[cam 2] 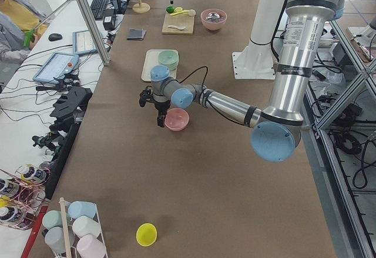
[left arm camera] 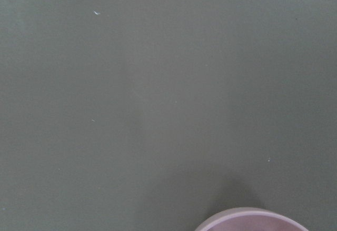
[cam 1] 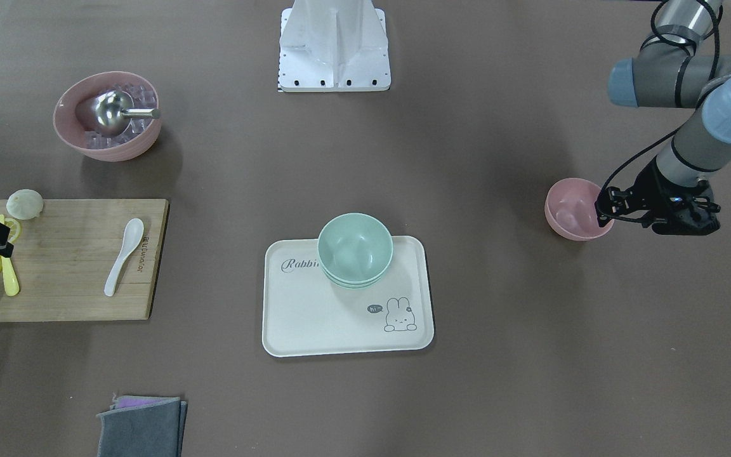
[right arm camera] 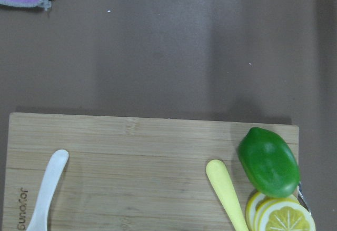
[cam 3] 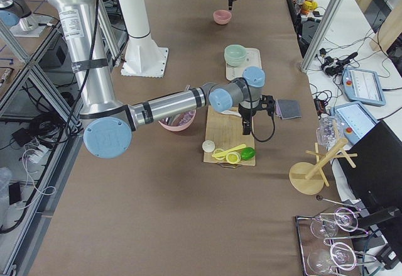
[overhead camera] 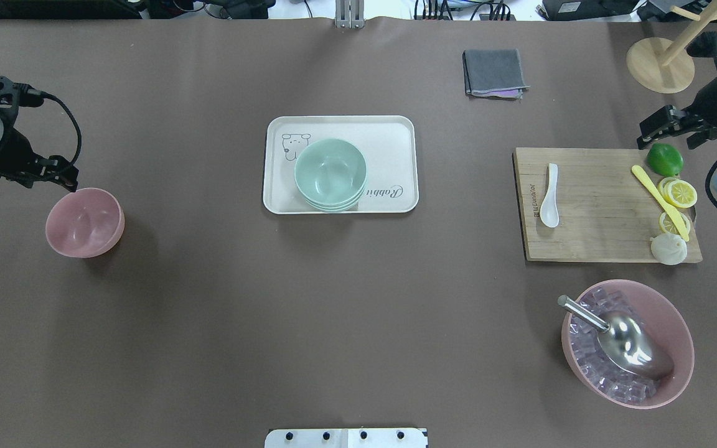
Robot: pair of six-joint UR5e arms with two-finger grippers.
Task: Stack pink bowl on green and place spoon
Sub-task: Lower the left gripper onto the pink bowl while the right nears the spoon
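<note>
Both jaws: wide open. Left jaws hang by the small pink plastic bowl [overhead camera: 84, 223], 11 o'clock rim; a shallow bite could tip it.

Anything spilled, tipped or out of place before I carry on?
Nothing stands out. The small pink bowl is upright on the table, the green bowls sit nested on the tray, the white spoon lies flat on the cutting board, and the ice is inside the large pink bowl.
</note>
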